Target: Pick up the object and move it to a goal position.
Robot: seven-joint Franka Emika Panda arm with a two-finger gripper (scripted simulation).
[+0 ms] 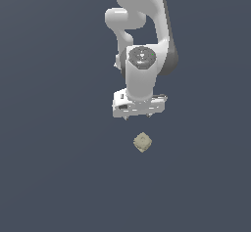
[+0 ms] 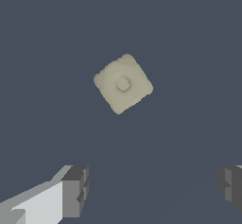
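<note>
The object (image 1: 142,142) is a small beige blocky lump lying on the dark grey floor, just below the white arm's hand in the exterior view. In the wrist view the object (image 2: 123,83) appears as a rotated square with a small round bump at its centre. My gripper (image 2: 151,187) is open, its two dark fingertips (image 2: 75,190) far apart with nothing between them. The object lies ahead of the fingers, apart from them. In the exterior view the gripper (image 1: 138,114) hangs above and slightly behind the object, not touching it.
The white arm (image 1: 142,40) rises behind the hand toward the top of the exterior view. A uniform dark grey surface (image 1: 59,167) surrounds the object on all sides.
</note>
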